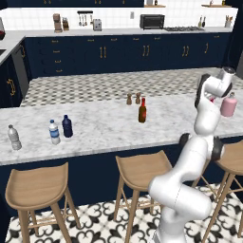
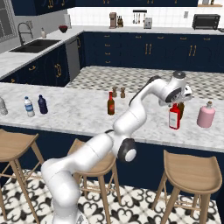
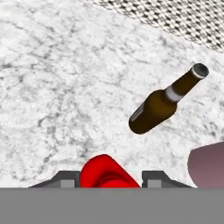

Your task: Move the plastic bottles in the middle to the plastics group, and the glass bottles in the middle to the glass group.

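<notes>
Marble table (image 2: 78, 113) carries everything. Gripper (image 2: 177, 101) sits directly over the red bottle (image 2: 174, 118), which stands upright beside the amber bottle (image 3: 164, 103) and near the pink bottle (image 2: 205, 115). Jaws part-open either side of the red top; contact cannot be told. Navy bottle (image 1: 67, 126) stands by the clear water bottle (image 1: 54, 132).
</notes>
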Tool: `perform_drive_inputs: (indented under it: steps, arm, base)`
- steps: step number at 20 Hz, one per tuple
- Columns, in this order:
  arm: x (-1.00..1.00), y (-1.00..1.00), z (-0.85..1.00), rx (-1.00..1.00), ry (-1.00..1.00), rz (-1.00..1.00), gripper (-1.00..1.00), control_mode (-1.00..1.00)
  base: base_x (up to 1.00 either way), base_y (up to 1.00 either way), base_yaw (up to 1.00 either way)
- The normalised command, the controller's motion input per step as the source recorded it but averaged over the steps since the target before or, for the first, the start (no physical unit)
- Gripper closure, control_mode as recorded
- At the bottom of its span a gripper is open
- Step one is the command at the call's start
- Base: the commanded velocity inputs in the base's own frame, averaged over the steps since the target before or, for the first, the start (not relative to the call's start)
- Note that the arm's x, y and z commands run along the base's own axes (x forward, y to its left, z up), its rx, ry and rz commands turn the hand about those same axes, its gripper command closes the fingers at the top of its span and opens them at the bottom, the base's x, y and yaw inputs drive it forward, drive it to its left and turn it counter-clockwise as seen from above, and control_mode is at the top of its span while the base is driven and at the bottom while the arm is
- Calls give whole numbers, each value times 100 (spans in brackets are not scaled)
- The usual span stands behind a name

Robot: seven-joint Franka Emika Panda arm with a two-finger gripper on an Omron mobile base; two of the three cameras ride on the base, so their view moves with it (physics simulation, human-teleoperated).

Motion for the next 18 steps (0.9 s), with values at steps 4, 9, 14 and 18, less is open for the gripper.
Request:
perform_drive_inputs:
  steps: [4, 9, 14, 18]
  arm:
    - [-2, 0, 52, 6, 19, 0, -100, -100]
    - [-11, 0, 45, 4, 5, 0, -100, -100]
    - [-26, 18, 13, 3, 5, -6, -100, -100]
    - [-26, 41, 0, 0, 17, -26, -100, -100]
  base:
    - [0, 0, 0]
    - [0, 0, 0]
    - [0, 0, 0]
    - [0, 0, 0]
